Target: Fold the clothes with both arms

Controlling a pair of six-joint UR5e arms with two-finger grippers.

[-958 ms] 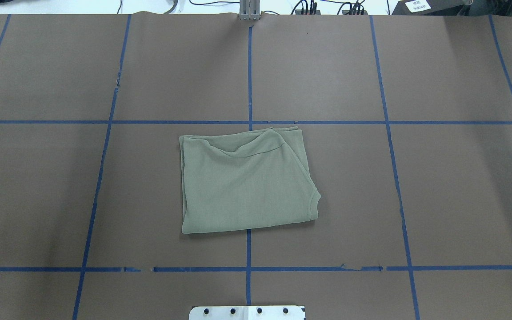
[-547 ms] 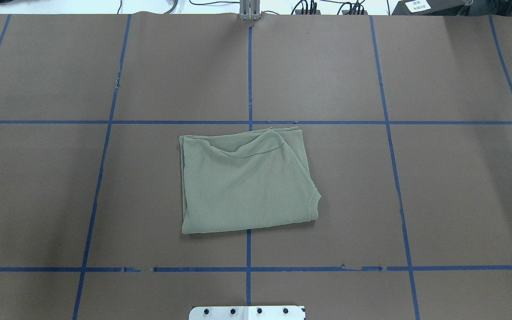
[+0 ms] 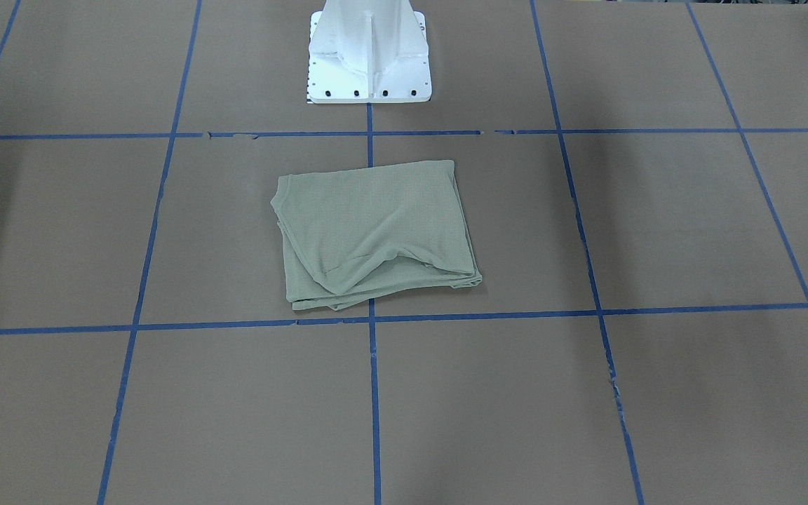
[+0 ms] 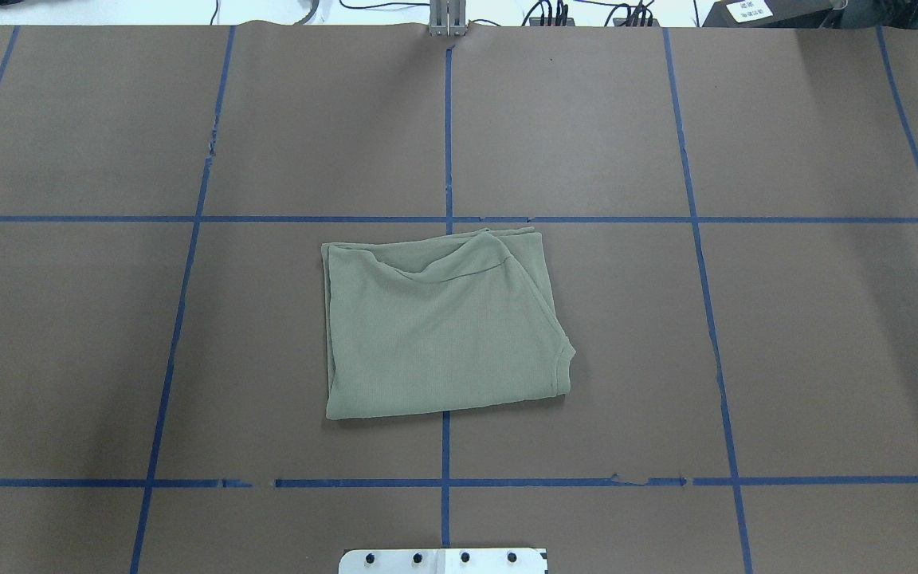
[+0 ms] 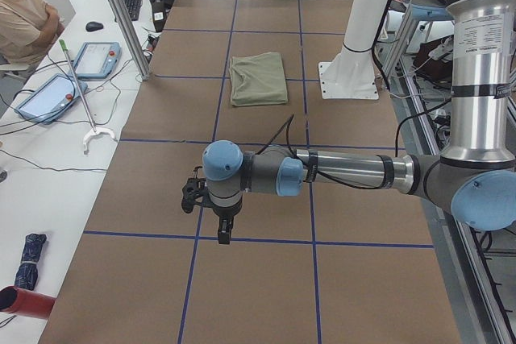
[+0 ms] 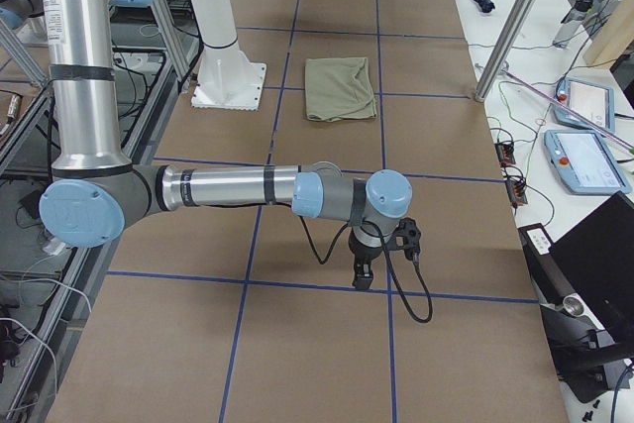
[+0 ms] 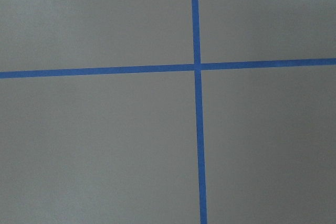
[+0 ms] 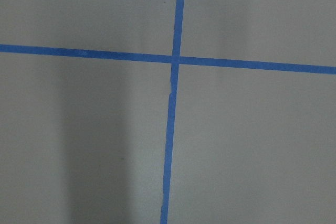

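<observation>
Brown paper covers your surface [image 4: 825, 335], ruled into squares by blue tape [image 4: 447, 143]. At the left end, the left arm [image 5: 347, 172] reaches out low and level, its wrist turned down over a tape line, well apart from the garment. You cannot tell from that side view whether its jaws are apart or together. In the middle, near the white pedestal [image 3: 369, 49], the sage-green shirt [image 4: 443, 327] lies flat, folded into a rough rectangle. It straddles the centre tape line, and nothing touches it. Its top layer dips in a soft crease at the far edge. At the right end, the right arm [image 6: 228, 187] stretches out likewise, wrist down near a tape line. You cannot tell how its jaws stand either.
</observation>
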